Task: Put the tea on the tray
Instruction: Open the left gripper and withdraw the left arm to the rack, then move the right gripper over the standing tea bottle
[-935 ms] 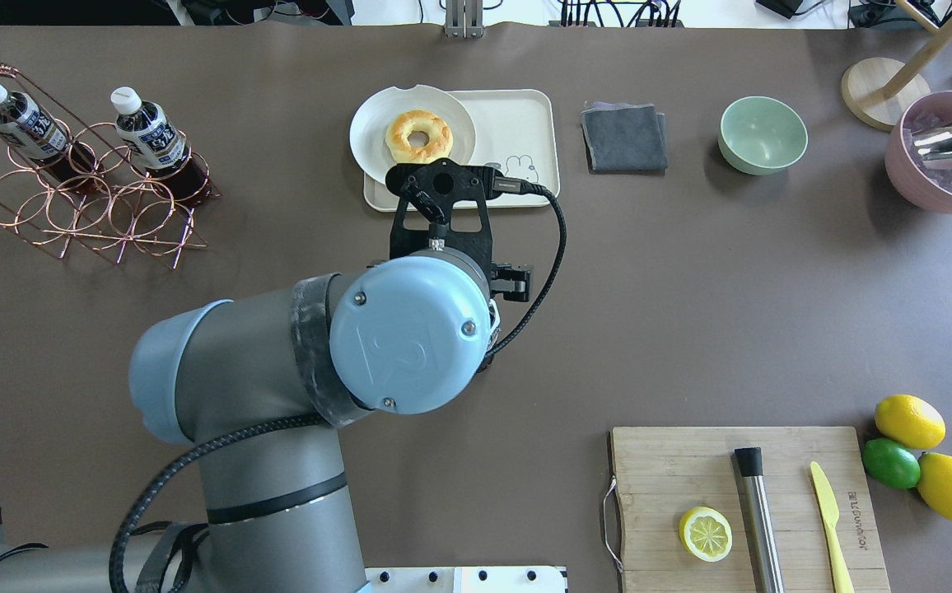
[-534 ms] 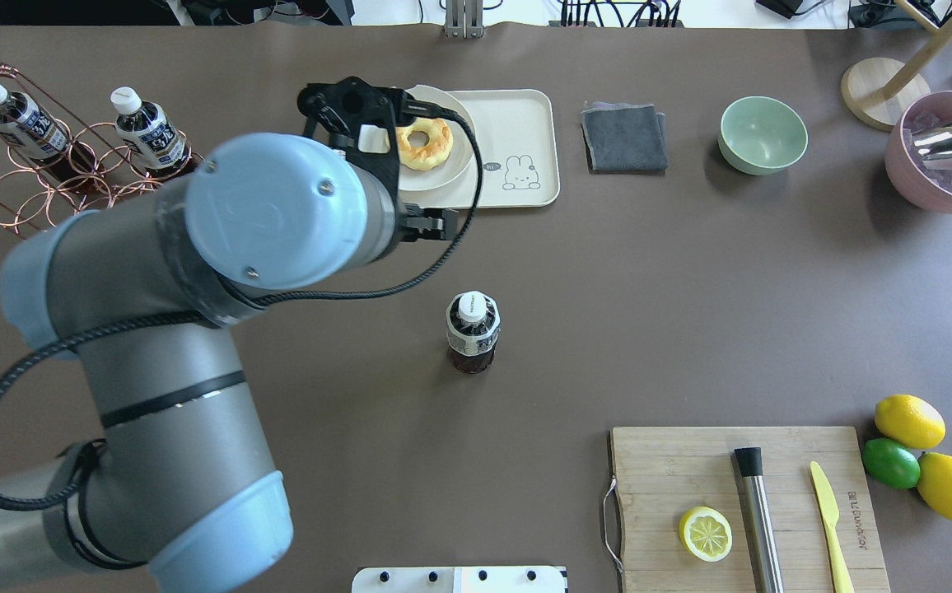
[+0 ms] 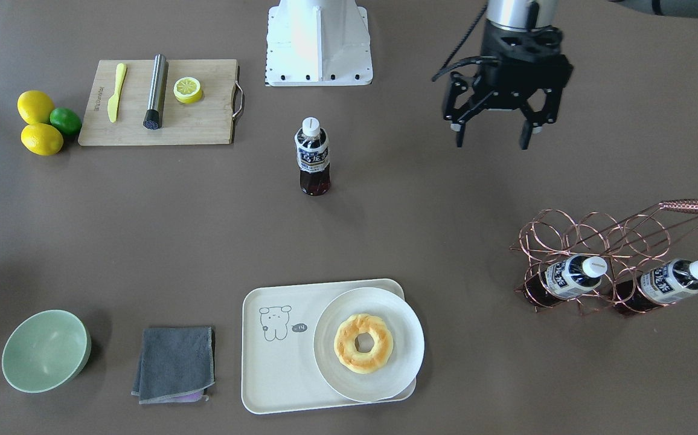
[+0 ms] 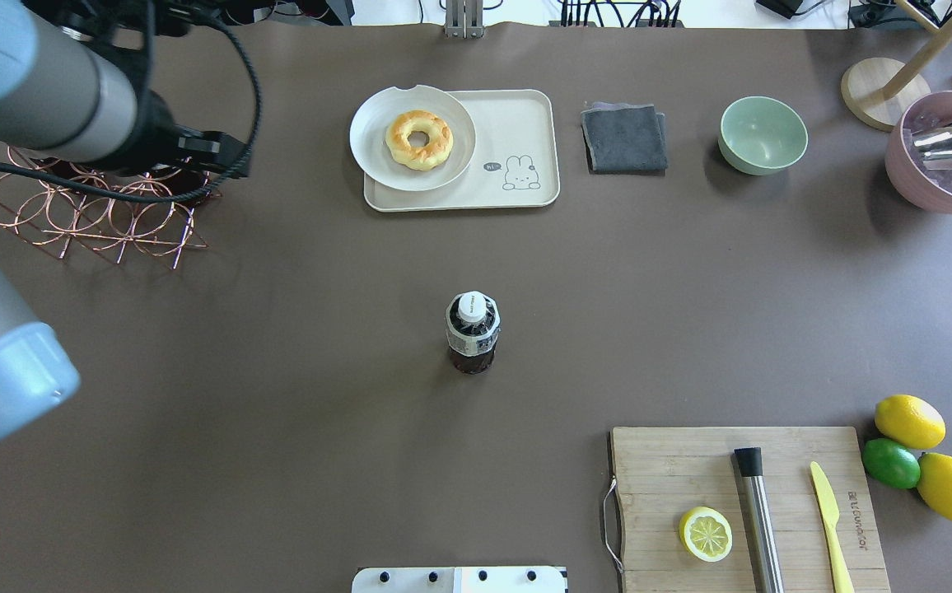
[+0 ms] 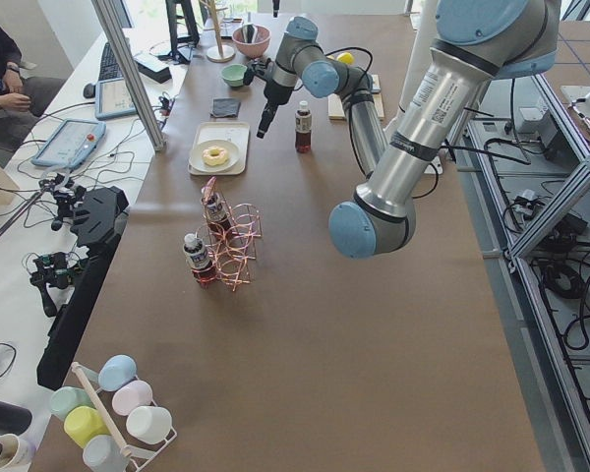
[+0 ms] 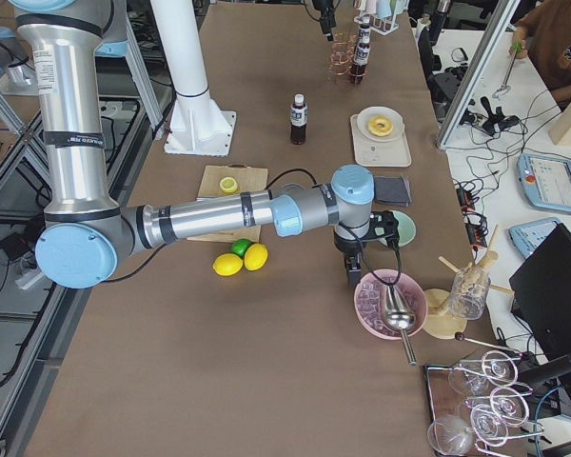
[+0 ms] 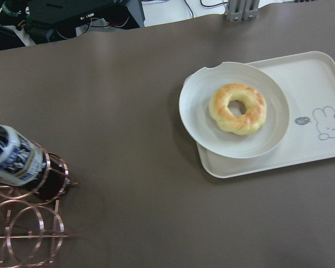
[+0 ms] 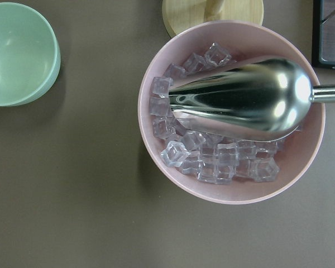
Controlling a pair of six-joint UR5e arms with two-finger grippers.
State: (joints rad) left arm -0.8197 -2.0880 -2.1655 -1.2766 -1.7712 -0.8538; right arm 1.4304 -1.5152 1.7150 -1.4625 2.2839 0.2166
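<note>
One tea bottle (image 4: 473, 331) stands upright and alone at the table's middle; it also shows in the front view (image 3: 313, 156). Two more like it lie in the copper rack (image 3: 569, 275), (image 3: 669, 281). The cream tray (image 4: 517, 123) with the rabbit drawing sits at the far middle of the table. My left gripper (image 3: 491, 142) is open and empty, raised above the table, between the standing bottle and the rack. My right gripper (image 6: 351, 276) hangs over the pink ice bowl; it is open.
A white plate (image 4: 369, 140) with a doughnut (image 4: 418, 138) covers the tray's left part. The copper rack (image 4: 89, 218) stands at far left. A grey cloth (image 4: 624, 136), green bowl (image 4: 763, 134) and pink ice bowl (image 4: 937, 185) line the far right. A cutting board (image 4: 665, 469) lies near right.
My left arm has swung away from the table's middle, leftward toward the rack. The bottle it hid now stands free at the middle and has not moved since.
</note>
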